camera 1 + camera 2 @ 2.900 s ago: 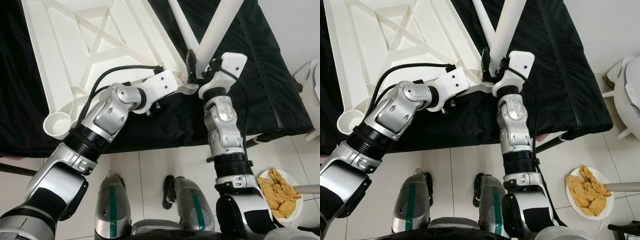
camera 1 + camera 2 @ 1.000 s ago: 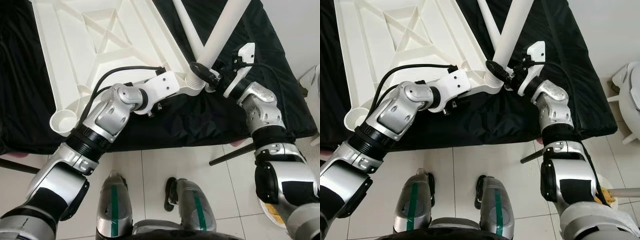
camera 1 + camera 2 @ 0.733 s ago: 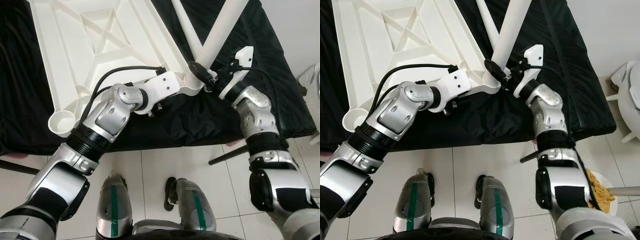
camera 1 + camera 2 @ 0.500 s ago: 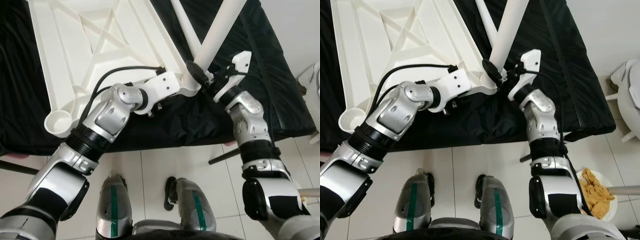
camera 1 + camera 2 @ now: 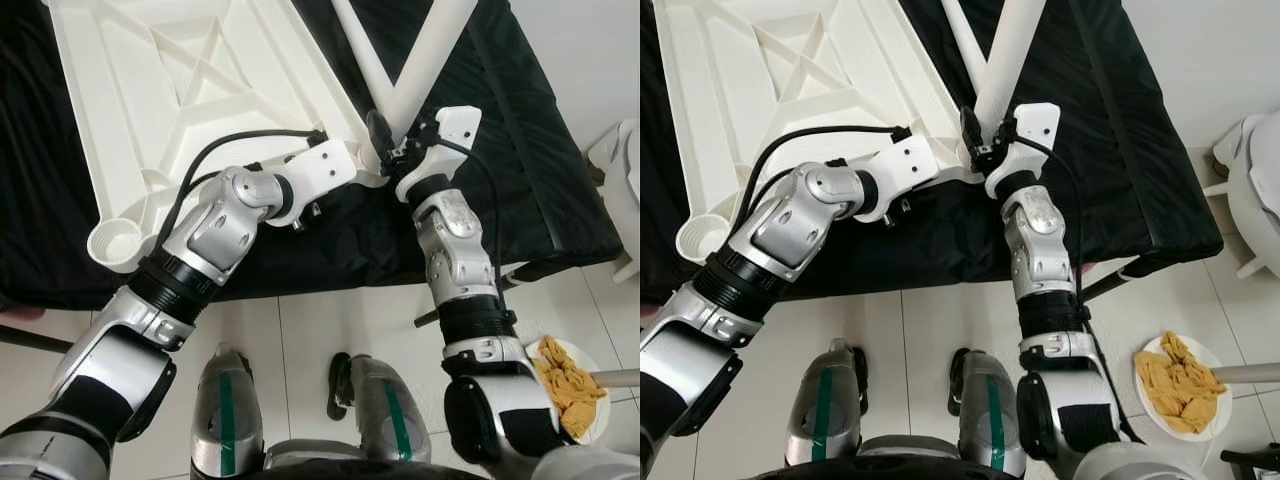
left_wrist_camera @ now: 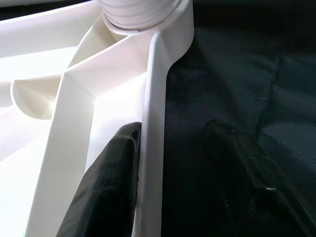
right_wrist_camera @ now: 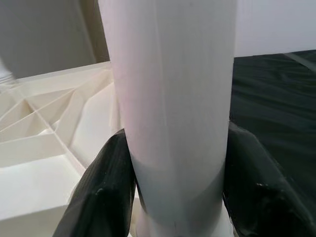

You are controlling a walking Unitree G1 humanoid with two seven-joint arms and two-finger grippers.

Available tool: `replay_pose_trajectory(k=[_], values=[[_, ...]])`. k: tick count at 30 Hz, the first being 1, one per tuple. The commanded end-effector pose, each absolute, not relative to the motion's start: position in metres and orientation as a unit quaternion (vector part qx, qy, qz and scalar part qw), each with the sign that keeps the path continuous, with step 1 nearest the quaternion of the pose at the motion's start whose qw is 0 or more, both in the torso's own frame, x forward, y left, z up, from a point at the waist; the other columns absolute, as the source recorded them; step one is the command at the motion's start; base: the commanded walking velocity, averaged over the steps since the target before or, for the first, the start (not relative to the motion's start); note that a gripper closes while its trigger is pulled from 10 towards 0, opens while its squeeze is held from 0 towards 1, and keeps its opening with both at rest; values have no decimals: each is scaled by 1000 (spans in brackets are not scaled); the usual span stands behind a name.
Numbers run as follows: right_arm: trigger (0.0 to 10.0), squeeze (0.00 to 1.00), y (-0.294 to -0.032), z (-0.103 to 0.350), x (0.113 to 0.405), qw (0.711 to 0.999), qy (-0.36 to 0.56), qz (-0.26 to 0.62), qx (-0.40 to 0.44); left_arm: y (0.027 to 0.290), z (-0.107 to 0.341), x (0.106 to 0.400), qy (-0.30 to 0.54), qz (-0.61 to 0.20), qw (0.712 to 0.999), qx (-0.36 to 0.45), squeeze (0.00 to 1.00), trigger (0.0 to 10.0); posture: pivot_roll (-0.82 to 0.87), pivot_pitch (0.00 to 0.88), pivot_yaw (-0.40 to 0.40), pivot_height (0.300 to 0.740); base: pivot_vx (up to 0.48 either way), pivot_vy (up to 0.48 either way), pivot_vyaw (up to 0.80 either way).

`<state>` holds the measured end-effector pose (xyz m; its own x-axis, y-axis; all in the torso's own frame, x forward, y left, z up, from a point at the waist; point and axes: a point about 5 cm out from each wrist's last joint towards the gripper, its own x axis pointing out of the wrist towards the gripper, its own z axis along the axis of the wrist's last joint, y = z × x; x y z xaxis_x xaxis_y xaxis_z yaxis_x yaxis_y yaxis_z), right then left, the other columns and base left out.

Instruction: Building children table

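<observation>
- A white plastic tabletop (image 5: 180, 90) lies upside down, ribs showing, on a black cloth (image 5: 520, 170) spread over a low stand; both pincers work at its near corner.
- To the right of the right pincer, well apart on the tiled floor (image 5: 330, 330), sits a crumpled yellow cloth on a round white base. Part of a white chair (image 5: 1250, 190) shows farther right, cut off by the edge.
- A second white leg (image 5: 358, 50) stands just behind the gripped one, its top cut off.
- An open round socket (image 5: 112, 245) marks the tabletop's other near corner, far left of the left pincer.
- The corner joint itself is hidden behind the two wrists in the head views.
- The right pincer (image 7: 170, 197) is clamped on the white leg (image 7: 170, 98), a black finger (image 7: 103, 192) pressed to each side, low on the leg just above the corner socket.
- The left pincer (image 6: 173, 163) straddles the tabletop's thin edge: one finger (image 6: 113, 182) lies against the inner face, the other rests on the cloth with a gap to the edge, so it is parted rather than pinching.
</observation>
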<state>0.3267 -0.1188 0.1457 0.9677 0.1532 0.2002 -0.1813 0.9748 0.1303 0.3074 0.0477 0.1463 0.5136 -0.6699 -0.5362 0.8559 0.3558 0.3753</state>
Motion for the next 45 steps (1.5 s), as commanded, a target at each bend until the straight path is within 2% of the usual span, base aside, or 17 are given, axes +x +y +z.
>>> replay_pose_trajectory(k=[1,5,19,20,21,22,29,34,35,39,45], values=[[10000,0,-131,145,326,992,-95,13,84,47,142,304,154,-475,806,318,0,10000,29,37,-67,740,0,0,0],[10000,0,-121,140,323,994,-80,-23,77,45,142,304,153,-475,806,317,0,10000,30,33,-70,740,0,0,0],[10000,0,-124,139,318,994,-72,-53,67,42,141,302,152,-479,804,317,0,10000,21,26,-75,740,0,0,0],[10000,86,-124,140,318,994,-72,-55,65,42,141,302,152,-480,804,317,0,10000,20,26,-75,740,0,0,0],[10000,86,-124,140,318,994,-72,-55,65,42,141,302,152,-480,804,317,0,10000,20,26,-75,740,0,0,0],[10000,1000,-124,139,318,994,-70,-50,68,42,141,302,151,-480,804,316,0,10000,21,27,-75,740,0,0,0],[10000,1000,-128,139,315,995,-78,-33,59,42,140,301,153,-480,804,316,0,10000,19,31,-75,740,0,0,0],[10000,1000,-137,134,310,995,-76,28,53,42,140,302,153,-479,805,315,0,10000,17,35,-76,740,0,0,0],[10000,0,-138,134,309,994,-79,50,50,43,140,302,153,-478,805,315,0,10000,17,38,-76,740,0,0,0],[10000,0,-143,132,309,988,-82,127,41,43,141,303,153,-477,806,315,0,10000,12,41,-72,740,0,0,0],[10000,0,-154,132,315,977,-78,197,17,43,141,304,152,-477,807,315,0,10000,5,40,-63,740,0,0,0]])
